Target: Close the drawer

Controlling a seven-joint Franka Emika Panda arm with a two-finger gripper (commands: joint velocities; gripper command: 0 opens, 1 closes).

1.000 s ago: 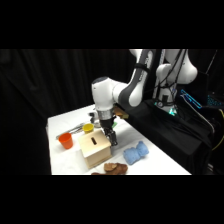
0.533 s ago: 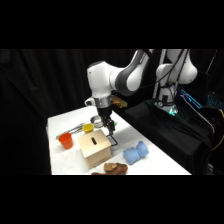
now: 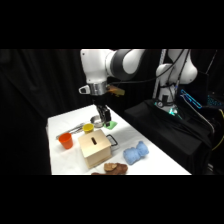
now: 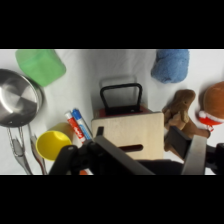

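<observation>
From the side, the white arm reaches over the white surface [image 3: 150,150] and its gripper [image 3: 104,120] hangs just above the tan wooden box [image 3: 96,148], near the box's 12 o'clock. The drawer [image 3: 111,141] sits at the box's 3 o'clock face, its dark loop handle standing out from the drawer front above the surface; how far out it slides I cannot tell from here. An orange cup [image 3: 65,140] stands at the box's 9 o'clock, a yellow cup [image 3: 88,128] at about 11. A blue cloth [image 3: 135,153] lies at 4 o'clock and a brown toy [image 3: 115,168] at 6.

Looking down past the wrist, the box [image 4: 134,134] is straight below, its slot showing. The drawer [image 4: 121,109] pokes out slightly at the box's 12 o'clock, a thin reddish strip with the handle beyond it. The gripper [image 4: 145,155] holds nothing; whether its fingers are spread I cannot tell. A green block [image 4: 41,66] lies at 10 o'clock, a steel pan [image 4: 17,104] at 9.
</observation>
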